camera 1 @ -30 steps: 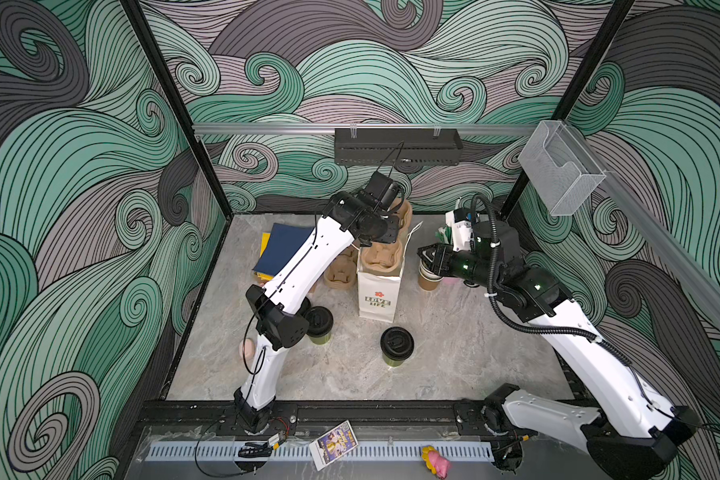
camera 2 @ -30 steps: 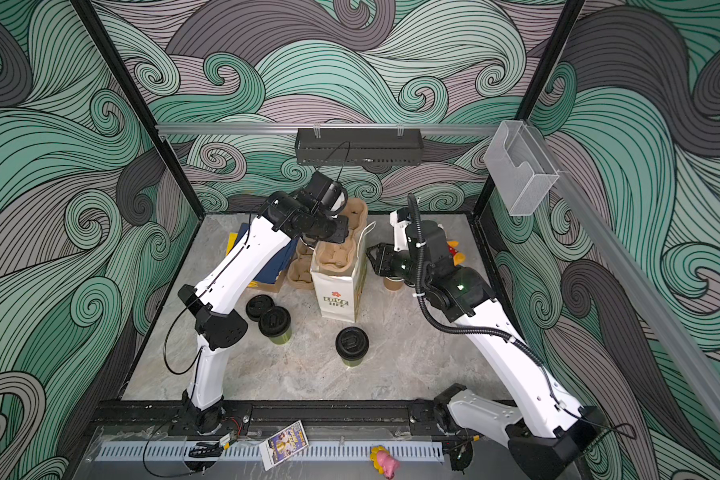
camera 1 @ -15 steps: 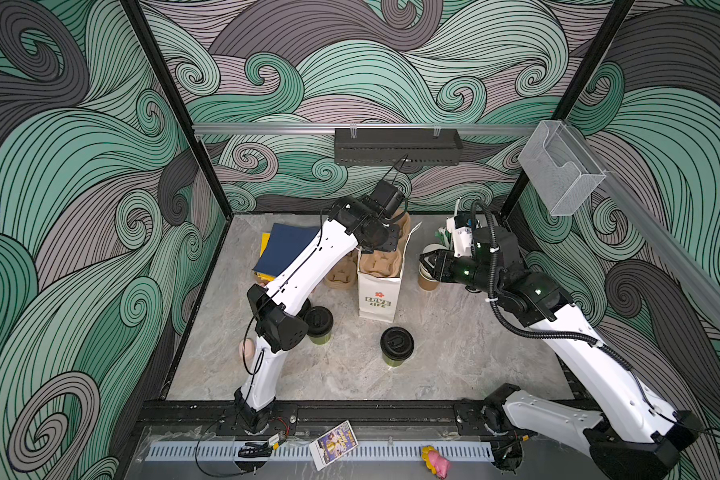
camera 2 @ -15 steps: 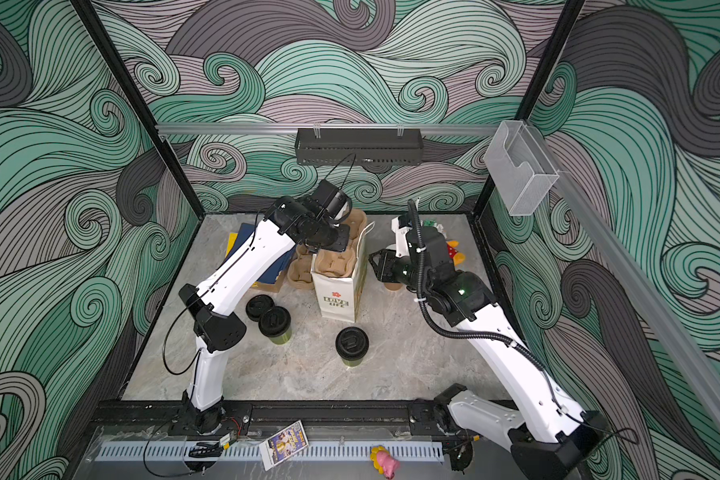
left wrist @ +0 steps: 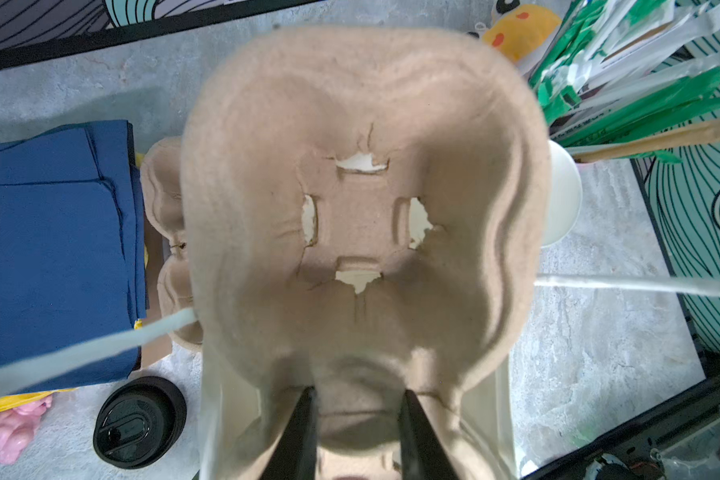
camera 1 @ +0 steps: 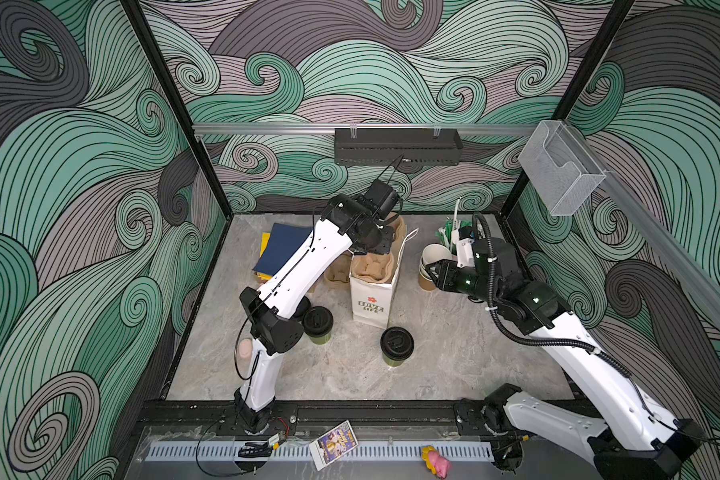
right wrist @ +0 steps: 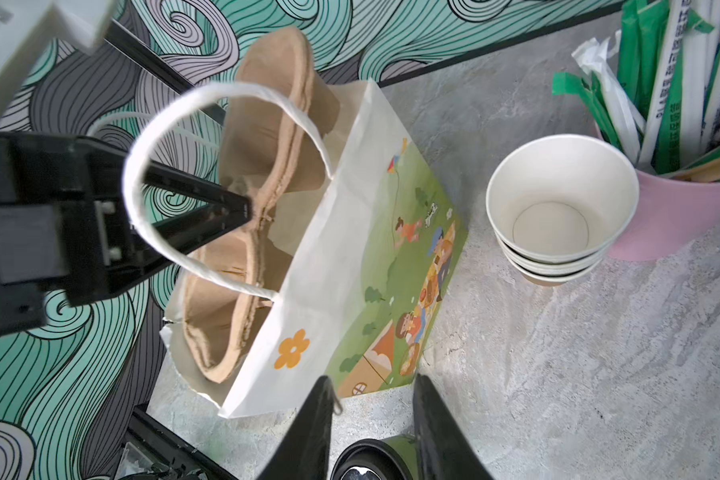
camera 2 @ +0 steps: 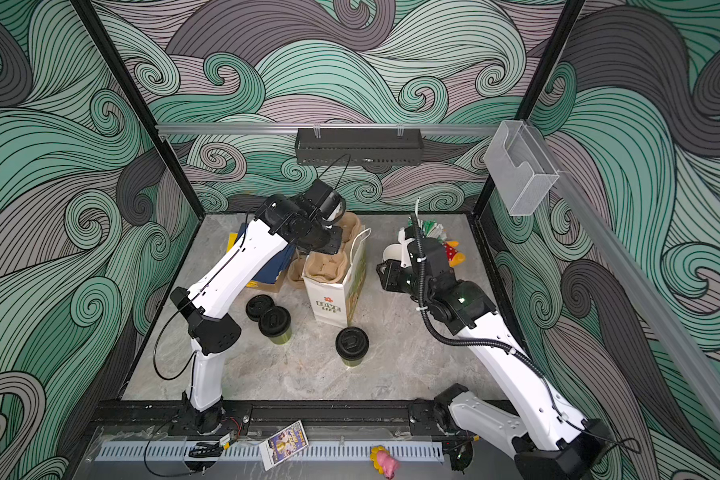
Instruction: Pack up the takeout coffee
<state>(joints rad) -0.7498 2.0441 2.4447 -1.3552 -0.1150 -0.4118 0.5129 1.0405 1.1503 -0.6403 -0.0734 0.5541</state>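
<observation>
Left gripper (left wrist: 356,399) fingers pinch carrier (left wrist: 362,124) rim; carrier stands partly inside bag (right wrist: 350,249). Right gripper (right wrist: 373,399) fingers spread, empty, near cup stack (right wrist: 560,249). Lidded cup (camera 1: 396,345) stands on table (camera 1: 454,353) before bag, second lidded cup (camera 1: 317,324) beside left arm.

Left lidded cup (camera 1: 317,325) and middle lidded cup (camera 1: 397,345) stand upright; seemingly 3 empty cups (camera 1: 433,255) nest rightward.

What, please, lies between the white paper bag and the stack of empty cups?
Only bare tabletop separates the bag from the cups, as the right wrist view shows.
</observation>
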